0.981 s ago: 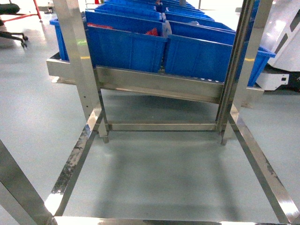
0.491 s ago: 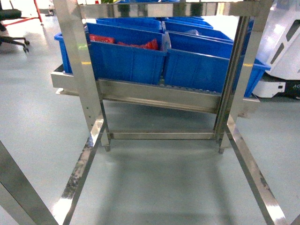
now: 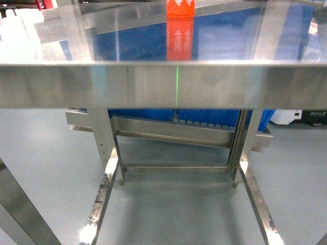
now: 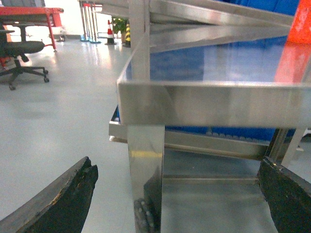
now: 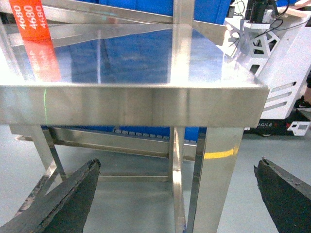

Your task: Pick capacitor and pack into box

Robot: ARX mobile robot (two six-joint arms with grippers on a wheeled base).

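Observation:
The box is out of view. An orange-red upright item (image 3: 180,10) printed "4680" stands at the far side of a steel table top (image 3: 163,84); only its lower part shows, and I cannot tell whether it is the capacitor. It also shows in the right wrist view as the orange item (image 5: 30,19) and in the left wrist view as an orange shape (image 4: 297,24). My left gripper (image 4: 177,167) is open, low in front of the table's left leg. My right gripper (image 5: 177,165) is open too, below the table's front right corner. Neither gripper shows in the head view.
Blue bins (image 3: 214,115) sit on a steel rack behind and below the table. Table legs (image 4: 146,179) and floor rails (image 3: 102,199) stand close ahead. A black office chair (image 4: 22,48) is at the far left, a white machine (image 5: 272,73) to the right.
The head view has risen: the steel table's front edge and shiny top now fill the upper frame, covering most of the blue bins. The orange item has come into sight.

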